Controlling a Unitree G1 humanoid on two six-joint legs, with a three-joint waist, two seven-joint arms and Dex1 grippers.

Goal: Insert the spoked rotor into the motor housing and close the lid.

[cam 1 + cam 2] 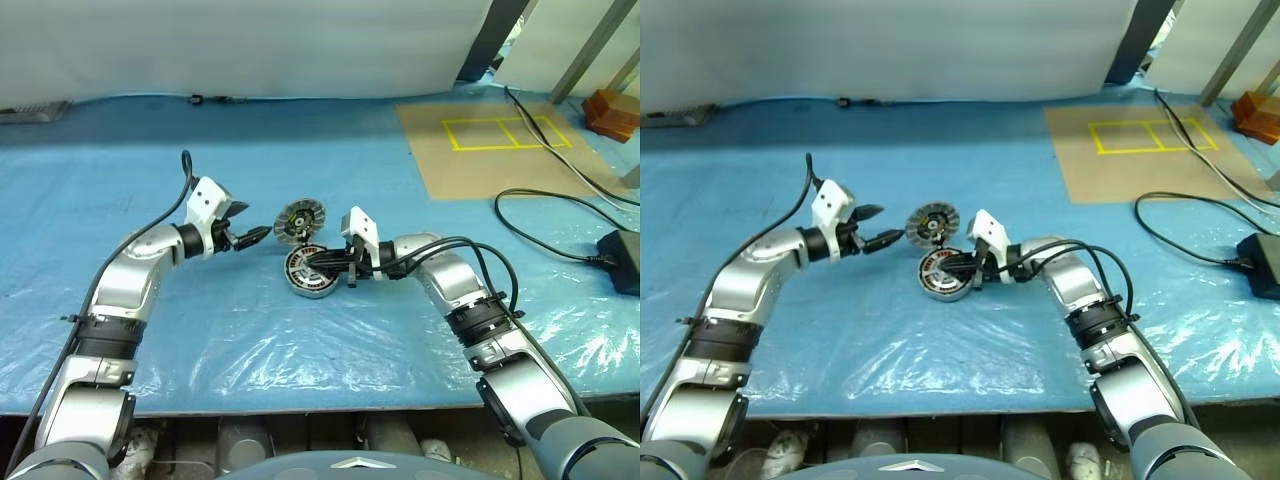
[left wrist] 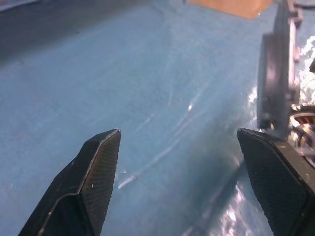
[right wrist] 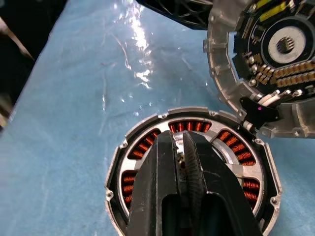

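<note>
Two pincers low over a surface (image 1: 300, 330) draped in blue cloth under crinkled clear plastic sheeting. Right pincer (image 3: 183, 147) with black fingers pressed together, tips over the middle of the motor housing (image 3: 147, 147), a shallow round silver metal casing lying flat and open side up, with orange-copper windings ringed inside. Cannot tell whether anything is pinched between those fingers. Left pincer (image 1: 262, 233) with black fingers (image 2: 98, 162) set wide apart, holding nothing, pointing toward the lid (image 1: 299, 220). Lid a round silver disc standing on edge, touching the housing's far rim, tilted slightly, its flat axis roughly level; inner face turned toward the right pincer, showing a dark board, gold-coloured parts and a pale round centre. Farther right on the surface, a tan cardboard sheet (image 1: 490, 150) marked with yellow tape rectangles (image 1: 505, 132), black cables (image 1: 560, 215) looping to a black box (image 1: 620, 258), and a brown wooden block (image 1: 612, 110). Beyond, a pale white wall (image 1: 250, 45) and grey metal posts (image 1: 590, 45).
</note>
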